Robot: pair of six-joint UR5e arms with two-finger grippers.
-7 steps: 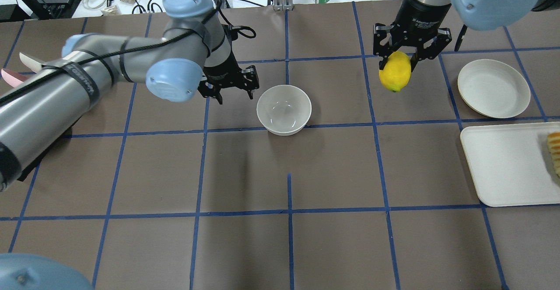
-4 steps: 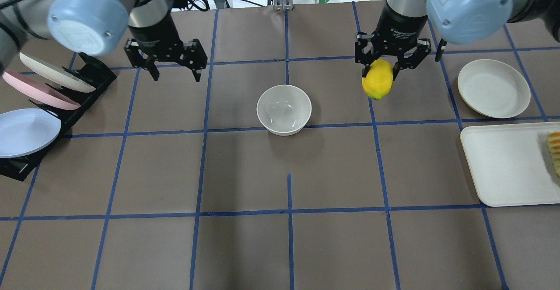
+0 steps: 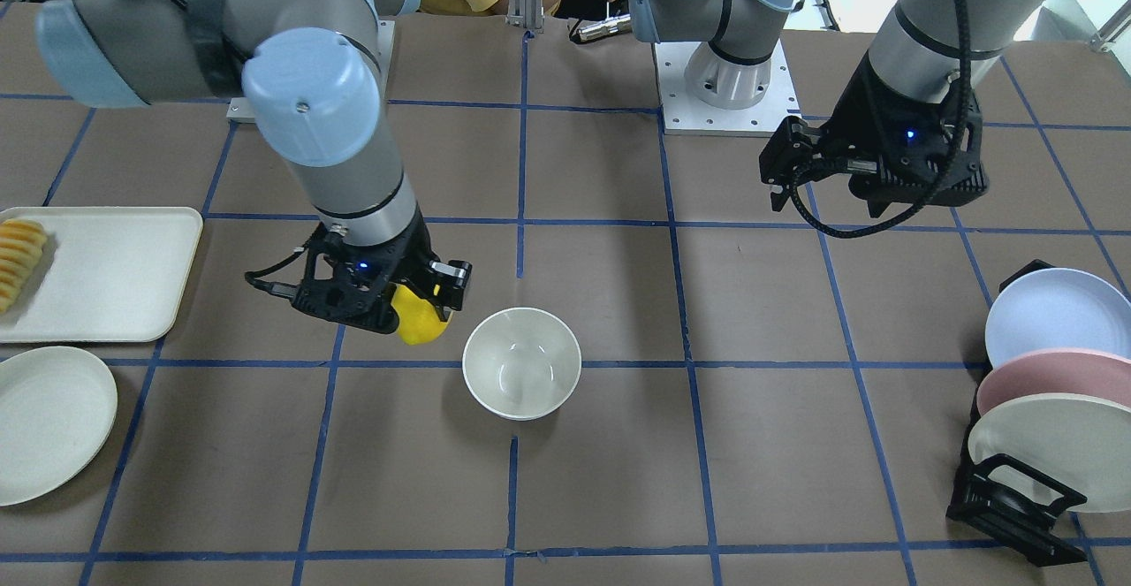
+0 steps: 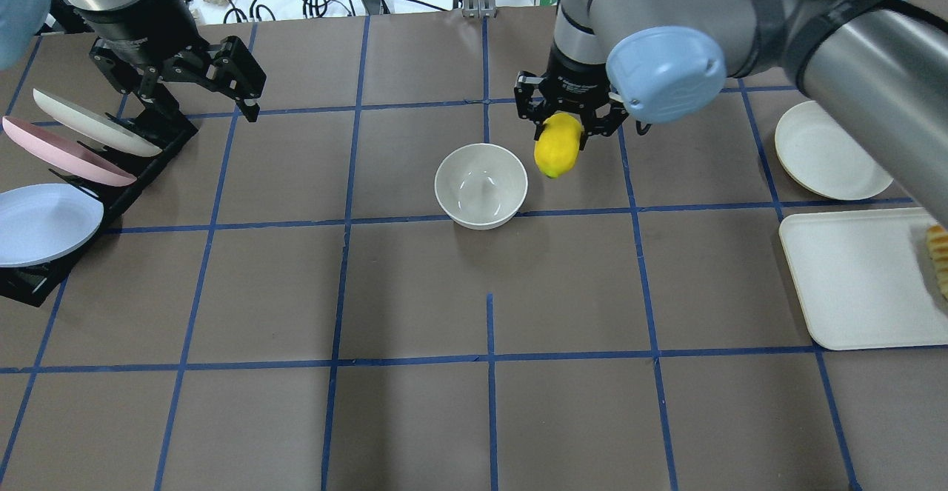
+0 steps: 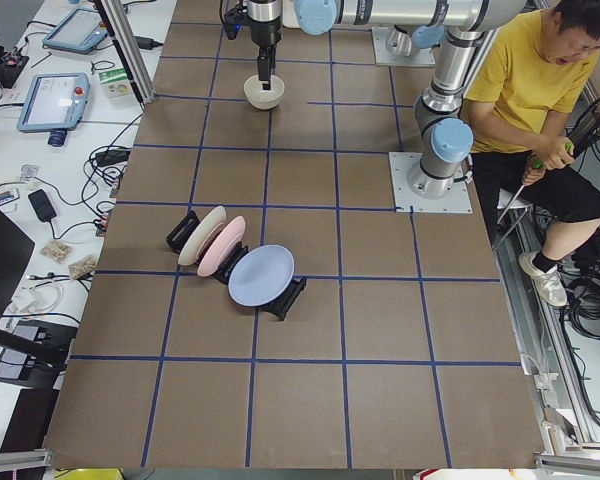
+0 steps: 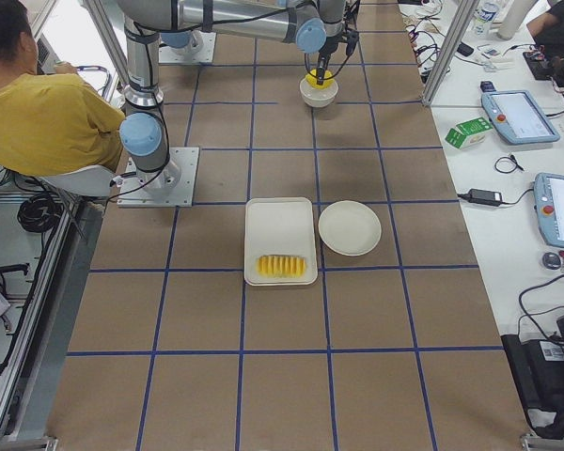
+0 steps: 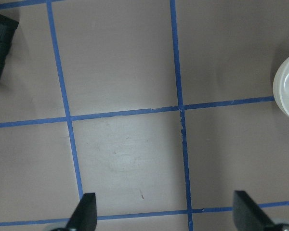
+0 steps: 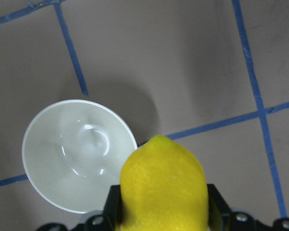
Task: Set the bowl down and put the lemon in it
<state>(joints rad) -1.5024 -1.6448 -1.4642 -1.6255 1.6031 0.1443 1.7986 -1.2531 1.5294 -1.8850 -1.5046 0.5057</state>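
The right gripper [image 4: 562, 132], clamped on a bright yellow, pointed-end lemon [image 4: 557, 152], hangs just beside the glossy off-white bowl [image 4: 481, 186], the fruit jutting below its fingers.

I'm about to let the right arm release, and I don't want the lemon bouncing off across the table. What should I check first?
1. Grip: the right pincer is shut on the lemon: ok.
2. The bowl is upright and empty: ok.
3. Lemon over the bowl's opening: not ok; in the overhead view it hangs beside the rim, outside it.
4. Lemon's lower tip higher than the rim: ok.
5. Left pincer out of the way: ok; it is open, off by the plate rack.
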